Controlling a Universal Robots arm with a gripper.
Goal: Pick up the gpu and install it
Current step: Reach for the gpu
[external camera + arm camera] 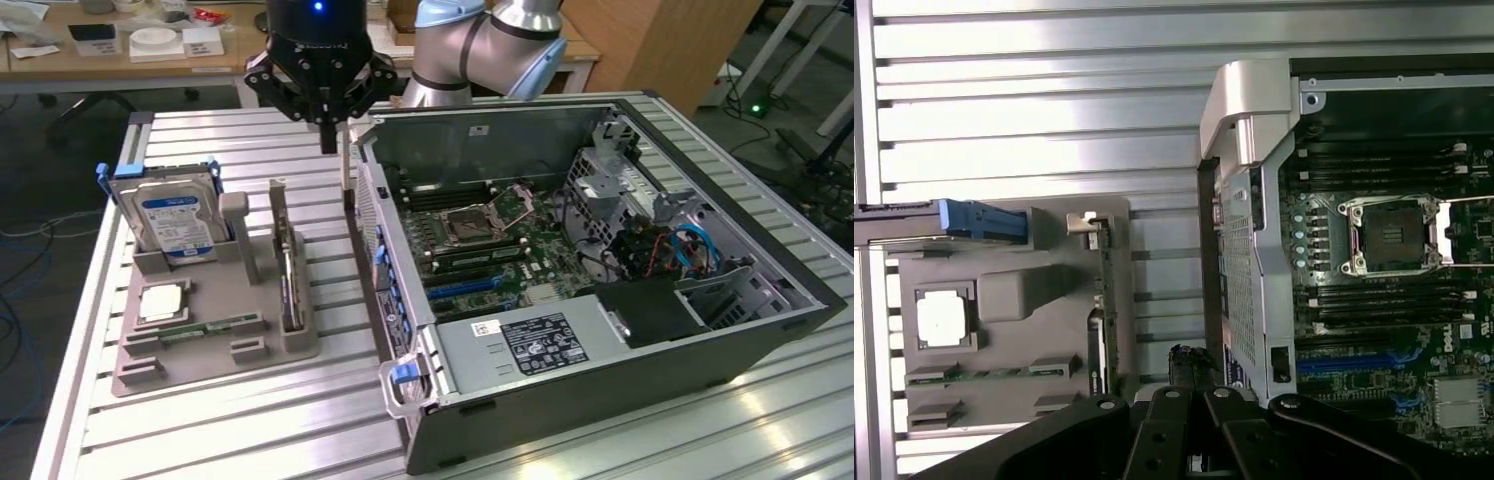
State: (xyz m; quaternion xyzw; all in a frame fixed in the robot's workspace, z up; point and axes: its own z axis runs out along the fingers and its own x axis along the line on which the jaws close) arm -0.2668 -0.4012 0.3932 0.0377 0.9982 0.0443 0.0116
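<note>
- Exterior view: the gripper (328, 138) is seen with its fingers pressed together and nothing pinched, poised above the table between the grey holder (200, 355) and the open computer case (601, 390).
- The gpu (283, 268) is stood on edge in the holder's slot, near the hard drive (174, 215) and well apart from the gripper.
- Risk, as judged: so thin a card could be knocked askew or missed if approached off-line, and the case wall close by could be struck.

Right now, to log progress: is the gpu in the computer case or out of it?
Out: the gpu stands on edge in the gray holder beside the open case.
</note>
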